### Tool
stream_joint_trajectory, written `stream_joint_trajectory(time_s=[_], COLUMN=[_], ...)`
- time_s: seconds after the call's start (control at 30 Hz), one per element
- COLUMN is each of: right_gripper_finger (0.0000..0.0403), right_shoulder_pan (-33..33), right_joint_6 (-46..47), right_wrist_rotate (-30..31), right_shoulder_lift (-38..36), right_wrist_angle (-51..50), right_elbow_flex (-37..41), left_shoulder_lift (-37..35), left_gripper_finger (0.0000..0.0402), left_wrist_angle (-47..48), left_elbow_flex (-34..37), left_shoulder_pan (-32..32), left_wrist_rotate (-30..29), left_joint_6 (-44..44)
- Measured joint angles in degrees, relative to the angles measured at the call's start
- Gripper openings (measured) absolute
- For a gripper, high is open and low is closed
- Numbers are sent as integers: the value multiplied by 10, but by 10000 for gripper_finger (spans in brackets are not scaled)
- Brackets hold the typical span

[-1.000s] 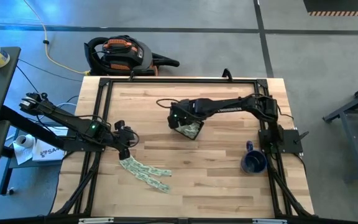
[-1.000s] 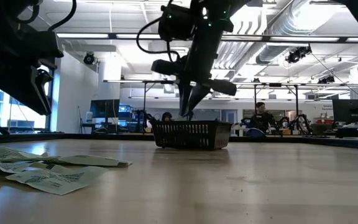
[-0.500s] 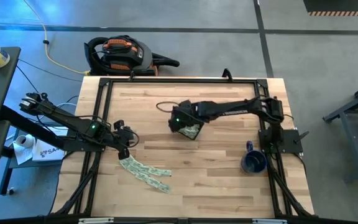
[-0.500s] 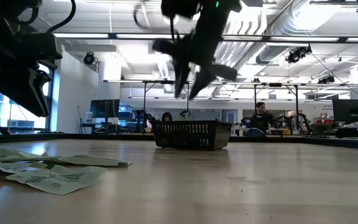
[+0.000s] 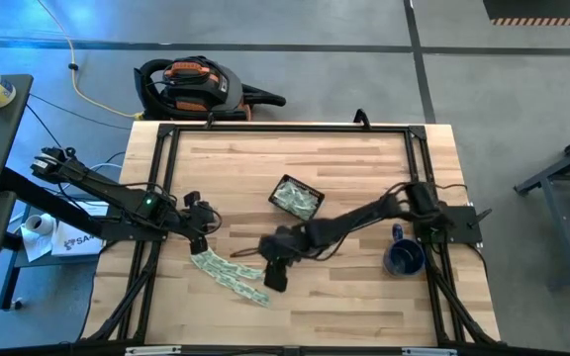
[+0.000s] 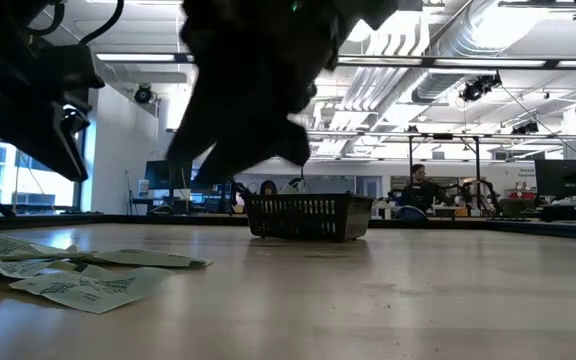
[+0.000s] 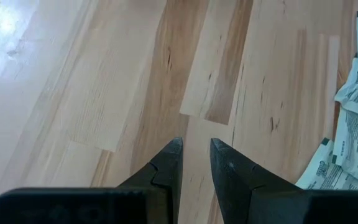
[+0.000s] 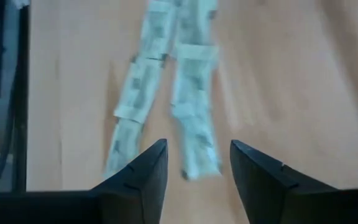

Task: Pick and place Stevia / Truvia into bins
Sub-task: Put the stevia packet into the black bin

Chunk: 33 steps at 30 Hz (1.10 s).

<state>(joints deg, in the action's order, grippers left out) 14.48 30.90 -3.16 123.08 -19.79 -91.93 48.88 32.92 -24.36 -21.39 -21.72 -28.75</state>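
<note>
Several pale green and white Stevia sachets (image 5: 228, 270) lie flat in a loose strip near the table's front left. They also show in the right wrist view (image 8: 194, 118) and the low view (image 6: 78, 280). The dark slatted bin (image 5: 310, 188) stands mid-table with sachets (image 5: 297, 201) inside it. My right gripper (image 5: 271, 279) hovers open just right of the loose sachets, with nothing between its fingers (image 8: 194, 162). My left gripper (image 5: 202, 240) waits open just beyond the strip's far left end, its fingers (image 7: 196, 155) over bare wood.
A dark blue mug (image 5: 402, 259) stands at the table's right edge, beside the right arm's base. A black and orange vacuum (image 5: 191, 87) lies on the floor beyond the far edge. Bare wood lies between the bin and the loose sachets.
My right gripper has swung from above the bin toward the table's near left, ending low beside the loose sachets. Its fingers have opened on the way. The bin and the sachets on the table lie as before.
</note>
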Motion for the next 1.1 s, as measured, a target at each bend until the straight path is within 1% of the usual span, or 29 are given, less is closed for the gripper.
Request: stream_joint_trajectory(time_s=[0.17,0.43,0.53,0.6,0.7,0.73,0.83,0.9,1.0,1.1], right_gripper_finger=[185,226,231,227,206,196,155,122,68,16], right_shoulder_pan=[7,9,9,10,12,13,19,19,14,2], right_joint_6=[-15,-122,-146,-152,-162,-167,-178,-169,-114,-33], right_wrist_rotate=[-1,27,25,21,22,32,76,80,75,63], right_shoulder_lift=[34,57,66,69,69,69,69,69,67,65], right_wrist_angle=[32,43,46,46,40,32,1,-18,-40,-42], right_elbow_flex=[1,0,0,0,-1,-1,-1,-2,-3,-1], left_shoulder_lift=[0,0,0,0,0,0,0,0,0,0], left_gripper_finger=[115,115,115,115,115,115,115,115,115,115], left_wrist_angle=[1,2,2,2,2,2,2,2,2,2], left_elbow_flex=[0,0,0,0,0,0,0,0,0,0], left_shoulder_pan=[0,0,0,0,0,0,0,0,0,0], left_wrist_rotate=[2,3,3,3,3,3,3,3,3,3], left_joint_6=[0,0,0,0,0,0,0,0,0,0])
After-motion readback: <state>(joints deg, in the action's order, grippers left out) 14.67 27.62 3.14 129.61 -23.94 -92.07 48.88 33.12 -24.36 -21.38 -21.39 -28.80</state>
